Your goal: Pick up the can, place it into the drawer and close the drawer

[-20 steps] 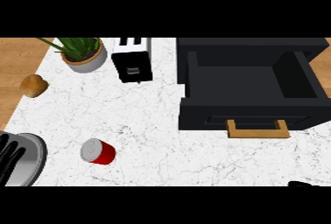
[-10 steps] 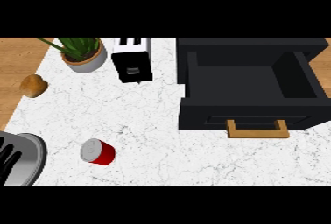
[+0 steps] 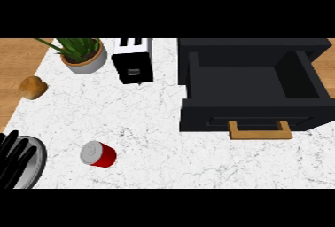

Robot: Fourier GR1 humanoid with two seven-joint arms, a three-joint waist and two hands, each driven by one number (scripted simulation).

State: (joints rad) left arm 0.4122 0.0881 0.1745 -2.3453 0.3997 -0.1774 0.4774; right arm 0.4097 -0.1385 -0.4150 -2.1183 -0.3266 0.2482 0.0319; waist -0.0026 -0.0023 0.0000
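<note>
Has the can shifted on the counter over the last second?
No. The can lies in the same spot relative to the drawer, untouched beside the left hand.

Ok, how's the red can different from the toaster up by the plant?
The can is red, round with a silver top, and stands alone low on the counter; the toaster is black and white, boxy, and bigger, beside the potted plant. Both sit left of the open drawer, untouched.
</note>
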